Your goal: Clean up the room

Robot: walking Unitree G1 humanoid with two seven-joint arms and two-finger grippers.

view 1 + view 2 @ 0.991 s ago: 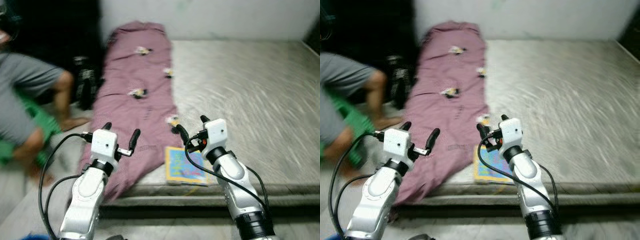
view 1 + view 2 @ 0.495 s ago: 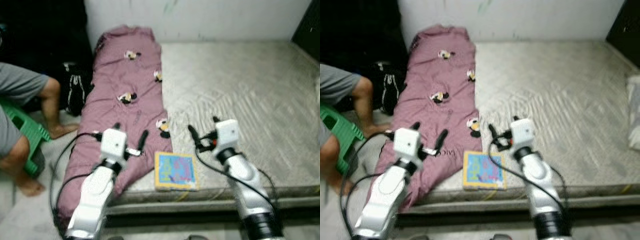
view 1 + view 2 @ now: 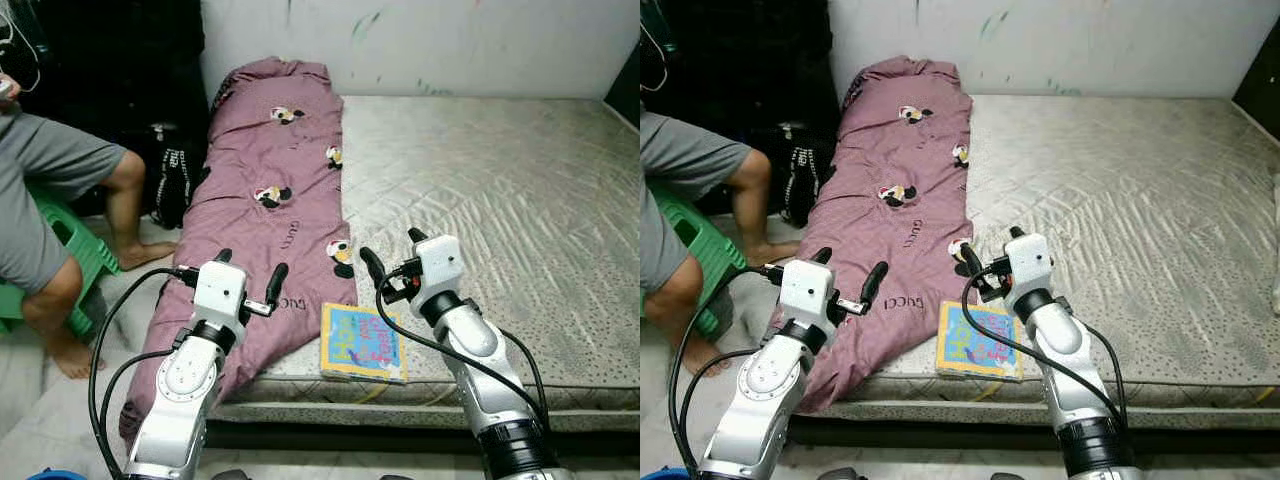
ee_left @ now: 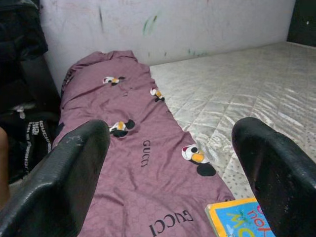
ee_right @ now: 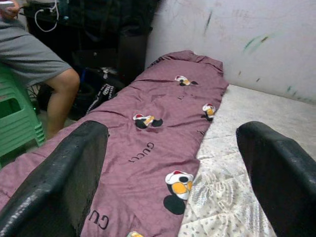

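Both grippers hover with jaws wide: left gripper point(image 3: 247, 276) over the purple blanket point(image 3: 270, 190), right gripper point(image 3: 392, 257) just beyond the picture book point(image 3: 363, 343) at the mattress point(image 3: 500, 190) near edge. A clumsy reach might nudge it off.

Head looks down, wrists look level along the bed

The two eye views look forward and down from the head over both arms; each wrist view sits low, facing along the purple blanket point(image 4: 133, 163) toward the wall point(image 5: 256, 34), apparently sharing its cartoon prints.
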